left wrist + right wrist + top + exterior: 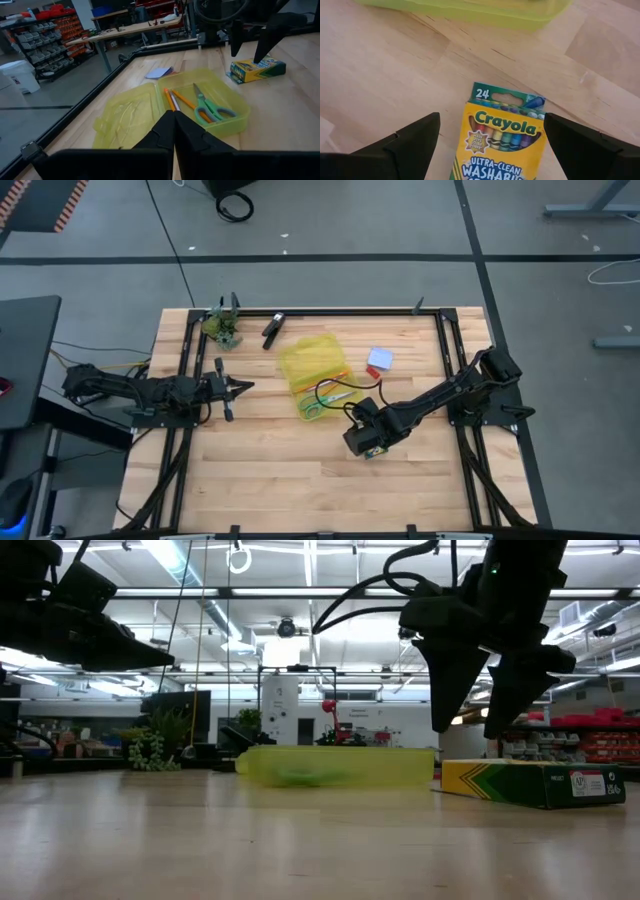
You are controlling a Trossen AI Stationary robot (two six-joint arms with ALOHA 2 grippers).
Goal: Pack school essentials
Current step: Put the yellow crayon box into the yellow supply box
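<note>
Crayon box [502, 135] lies unpacked under the spread right tool [490, 137], at five o'clock of the yellow case [220, 107]; scissors [207, 107] and pencils [177, 100] are in; notepad [380, 359] waits; left tool [240, 387] pressed together.

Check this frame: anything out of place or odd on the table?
Nothing damaged or spilled. The crayon box and pale blue notepad lie outside the open yellow case, unpacked; the open right gripper hovers over the crayons.
</note>
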